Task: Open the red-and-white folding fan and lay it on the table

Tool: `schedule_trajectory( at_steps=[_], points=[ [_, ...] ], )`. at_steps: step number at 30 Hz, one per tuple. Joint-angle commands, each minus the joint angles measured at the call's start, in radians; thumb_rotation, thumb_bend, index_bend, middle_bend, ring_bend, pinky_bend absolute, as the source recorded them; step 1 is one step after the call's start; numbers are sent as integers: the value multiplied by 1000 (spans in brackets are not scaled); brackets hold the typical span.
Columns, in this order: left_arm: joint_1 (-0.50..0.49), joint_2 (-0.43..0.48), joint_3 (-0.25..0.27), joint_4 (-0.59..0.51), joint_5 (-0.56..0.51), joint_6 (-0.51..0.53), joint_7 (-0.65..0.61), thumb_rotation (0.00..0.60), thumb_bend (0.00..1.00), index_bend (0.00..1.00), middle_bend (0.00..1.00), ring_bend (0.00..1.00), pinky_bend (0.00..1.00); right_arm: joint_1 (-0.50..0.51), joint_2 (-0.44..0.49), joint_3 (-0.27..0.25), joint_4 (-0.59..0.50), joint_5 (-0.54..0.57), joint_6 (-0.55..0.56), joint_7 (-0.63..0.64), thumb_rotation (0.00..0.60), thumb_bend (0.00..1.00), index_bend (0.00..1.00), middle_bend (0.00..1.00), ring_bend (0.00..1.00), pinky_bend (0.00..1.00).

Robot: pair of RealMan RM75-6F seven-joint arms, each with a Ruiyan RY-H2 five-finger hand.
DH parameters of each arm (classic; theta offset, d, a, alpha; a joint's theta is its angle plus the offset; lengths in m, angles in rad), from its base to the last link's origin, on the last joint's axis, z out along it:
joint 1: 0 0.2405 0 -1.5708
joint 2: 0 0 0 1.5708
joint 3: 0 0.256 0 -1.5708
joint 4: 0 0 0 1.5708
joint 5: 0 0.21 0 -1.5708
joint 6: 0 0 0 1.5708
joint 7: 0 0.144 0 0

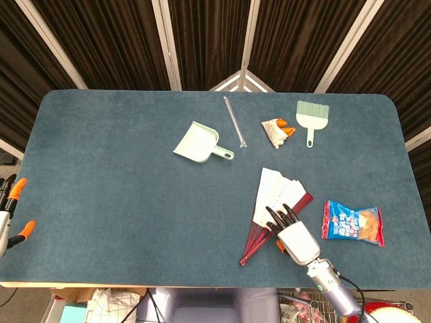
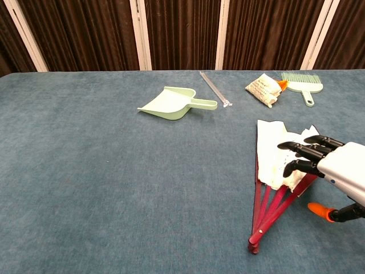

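The red-and-white folding fan [image 1: 275, 205] lies partly spread on the blue counter [image 1: 108, 175], its paper leaves fanning toward 12 o'clock and its red ribs meeting at 7 o'clock. The right hand [image 1: 293, 235] hovers over the fan's right edge with fingers [image 2: 296, 147] extended and apart (holding nothing). The left hand [image 1: 9, 214] sits at 9 o'clock off the counter edge; its state I cannot tell

No lettering is legible: print on the blue snack bag [image 1: 353, 223] at near right and the small packet [image 2: 262, 89] at far right is too blurred.
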Motion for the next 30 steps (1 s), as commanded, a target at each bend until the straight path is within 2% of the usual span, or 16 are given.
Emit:
schedule_trajectory(
  at_steps=[1, 14, 25, 30],
  points=[
    [-1, -2, -1, 0, -3, -3, 4, 600, 368, 2, 0, 0, 128, 1, -4, -5, 12, 4, 4, 12, 600, 341, 354, 102, 202, 116],
    [-7, -13, 0, -4, -5, -12, 36, 600, 368, 2, 0, 0, 128, 19, -34, -21, 67, 9, 8, 29, 600, 341, 385, 102, 202, 117],
    [-9, -15, 0, -4, -9, -17, 39, 600, 368, 2, 0, 0, 128, 35, -48, -28, 81, 18, 3, 28, 600, 341, 484, 102, 202, 133],
    [-11, -16, 1, -4, -8, -20, 42, 600, 368, 2, 0, 0, 128, 40, -50, -30, 83, 19, 10, 34, 600, 341, 488, 102, 202, 136]
  ],
)
